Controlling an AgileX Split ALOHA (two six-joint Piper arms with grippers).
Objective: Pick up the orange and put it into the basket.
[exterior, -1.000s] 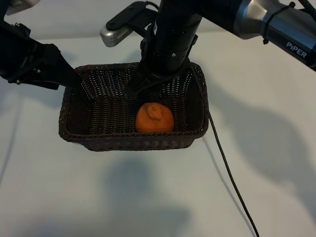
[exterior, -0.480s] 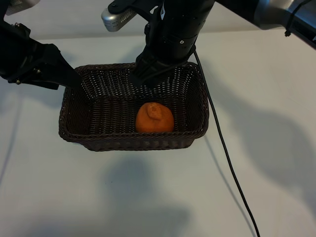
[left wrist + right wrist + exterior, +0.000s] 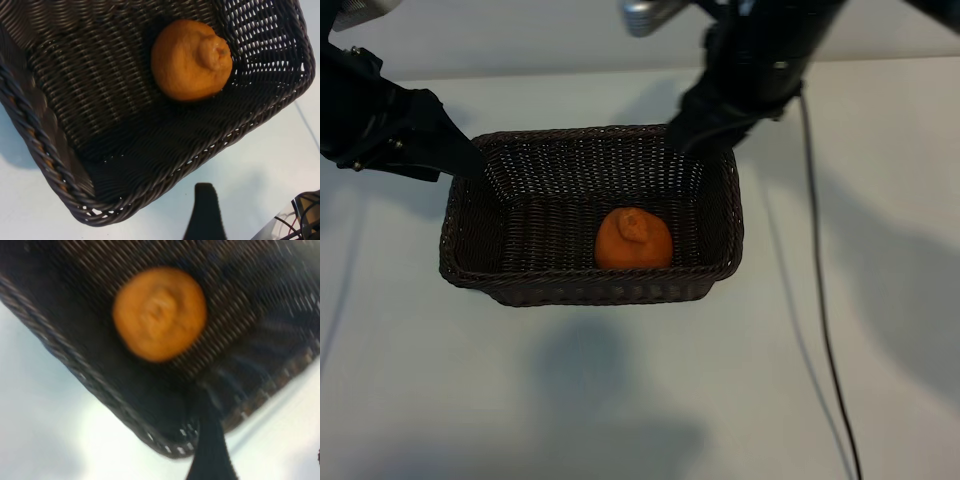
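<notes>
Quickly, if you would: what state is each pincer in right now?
Left pincer: open, holding nothing, at the basket's far-left corner.
Right pincer: open, empty, above the far-right rim; orange lies inside.

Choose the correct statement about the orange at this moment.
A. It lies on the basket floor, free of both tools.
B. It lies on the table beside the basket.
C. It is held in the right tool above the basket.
A: the orange rests inside the basket, with nothing touching it.
</notes>
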